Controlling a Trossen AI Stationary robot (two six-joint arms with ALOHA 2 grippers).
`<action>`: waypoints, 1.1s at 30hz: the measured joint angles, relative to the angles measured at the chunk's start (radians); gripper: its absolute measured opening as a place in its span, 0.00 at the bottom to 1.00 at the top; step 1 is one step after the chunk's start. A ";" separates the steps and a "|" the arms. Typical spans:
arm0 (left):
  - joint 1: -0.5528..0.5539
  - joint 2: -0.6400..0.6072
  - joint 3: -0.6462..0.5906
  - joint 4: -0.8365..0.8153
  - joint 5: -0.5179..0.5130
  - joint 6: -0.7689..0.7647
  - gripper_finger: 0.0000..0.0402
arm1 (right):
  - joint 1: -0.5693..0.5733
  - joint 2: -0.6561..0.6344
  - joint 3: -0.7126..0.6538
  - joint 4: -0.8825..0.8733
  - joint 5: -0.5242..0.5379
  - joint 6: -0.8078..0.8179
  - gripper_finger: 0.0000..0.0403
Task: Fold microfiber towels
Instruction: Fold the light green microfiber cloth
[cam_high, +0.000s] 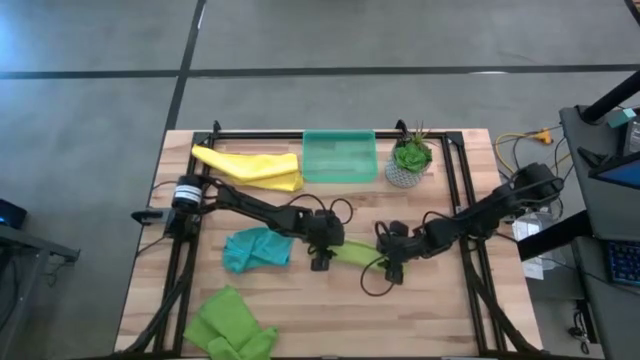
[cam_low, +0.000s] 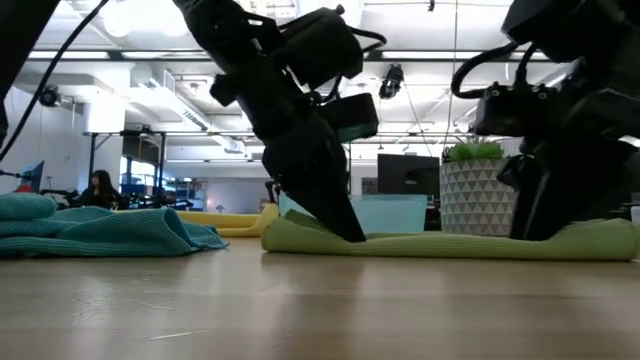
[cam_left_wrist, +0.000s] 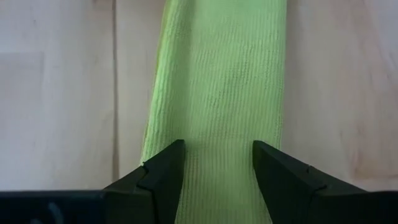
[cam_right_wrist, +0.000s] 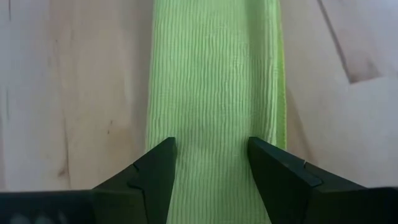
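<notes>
A lime green towel (cam_high: 356, 252), folded into a long strip, lies flat on the table (cam_high: 440, 310) between my two grippers; in the low view the lime green towel (cam_low: 450, 243) rests along its whole length. My left gripper (cam_high: 322, 258) is on its left end and my right gripper (cam_high: 393, 265) on its right end. Both are part open over it. A teal towel (cam_high: 256, 248) lies left of my left gripper. A yellow towel (cam_high: 250, 166) lies at the far left, and a second lime green towel (cam_high: 230, 325) at the near left. My left gripper (cam_left_wrist: 217, 168) has the strip's left end (cam_left_wrist: 217, 140) between its two fingers, which lie along the strip. They slant down from the table's left, tips at the cloth (cam_low: 345, 230). The cloth lies on the table; how many layers, I cannot tell. My right gripper (cam_right_wrist: 211, 165) has the strip's right end (cam_right_wrist: 211, 134) between its two fingers, which lie along the strip. The fingers (cam_low: 545, 225) slant down from the right. That end lies on the table. The cloth's edges reach out past both fingers.
A translucent green tray (cam_high: 340, 156) stands at the far middle, with a small potted plant (cam_high: 410, 160) to its right. A black frame (cam_high: 470, 200) runs round the table. Bare wood lies near the front edge (cam_high: 400, 320).
</notes>
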 joint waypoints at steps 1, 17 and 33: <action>0.001 -0.006 0.000 0.001 -0.003 0.002 0.44 | 0.009 -0.002 0.000 -0.007 0.000 0.010 0.49; 0.015 -0.034 -0.002 -0.053 -0.005 0.042 0.44 | 0.128 -0.067 0.000 -0.106 0.004 0.155 0.48; 0.019 -0.035 -0.001 -0.142 -0.029 0.076 0.44 | 0.224 -0.084 0.000 -0.129 -0.001 0.290 0.48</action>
